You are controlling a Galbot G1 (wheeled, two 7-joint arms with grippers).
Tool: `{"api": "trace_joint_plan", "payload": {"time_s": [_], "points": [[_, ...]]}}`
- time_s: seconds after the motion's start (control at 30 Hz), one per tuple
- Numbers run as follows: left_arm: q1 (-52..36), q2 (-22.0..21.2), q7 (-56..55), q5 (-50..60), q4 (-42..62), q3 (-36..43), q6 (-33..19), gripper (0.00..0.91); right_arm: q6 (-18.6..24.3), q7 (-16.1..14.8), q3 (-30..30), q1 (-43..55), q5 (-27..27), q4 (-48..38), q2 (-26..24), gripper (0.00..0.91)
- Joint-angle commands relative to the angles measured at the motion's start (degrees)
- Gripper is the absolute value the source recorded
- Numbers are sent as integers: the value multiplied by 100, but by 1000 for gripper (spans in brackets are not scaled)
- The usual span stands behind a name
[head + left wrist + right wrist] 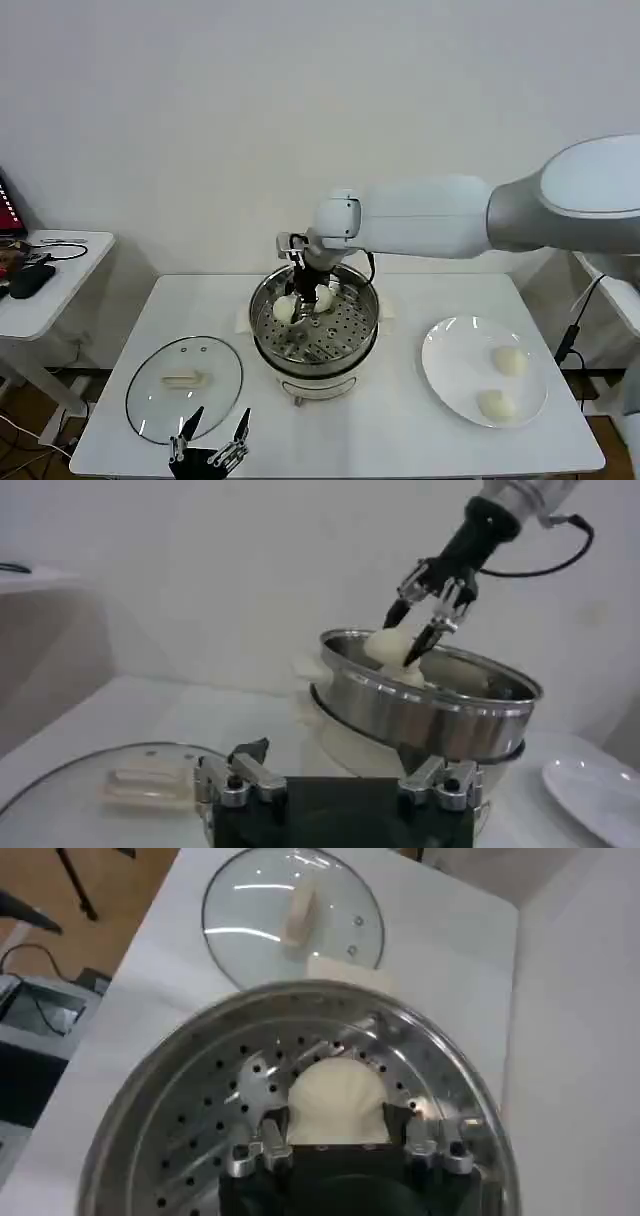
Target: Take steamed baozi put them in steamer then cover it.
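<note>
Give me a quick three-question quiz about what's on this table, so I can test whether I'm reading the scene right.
1. How many baozi lie on the white plate?
2. True or false: the glass cover sits on the steamer.
3. Which tool is over the steamer: A) left tool, B) right tool?

Key
1. Two, baozi on the plate, with two more in the steamer, one of them between the right tool's fingers.
2. False. It lies flat on the table, to the robot's left of the steamer.
3. B. The right tool is around a baozi in the steamer; the left tool waits open near the cover.
</note>
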Motion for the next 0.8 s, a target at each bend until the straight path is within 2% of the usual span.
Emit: {"api": "trace_joint_plan", "payload": {"time_s": [0.03, 0.57, 0.6, 0.63, 0.8], "points": [[-2, 2, -3, -4, 10, -1, 1, 907, -109, 60, 24, -258, 31, -171, 152, 645], [-2, 1, -2, -24, -11, 0, -1, 907, -190, 94, 111, -545, -70, -471, 286, 655], [-2, 0, -3, -25, -13, -2, -1, 907, -193, 93, 108, -549, -83, -472, 285, 685], [0, -2, -4, -28, -14, -6, -2, 907, -196, 95, 98, -548, -94, -469, 278, 907], [6, -10, -7, -42, -22, -29, -5, 907, -246, 144, 100, -530, -91, -420, 257, 907]]}}
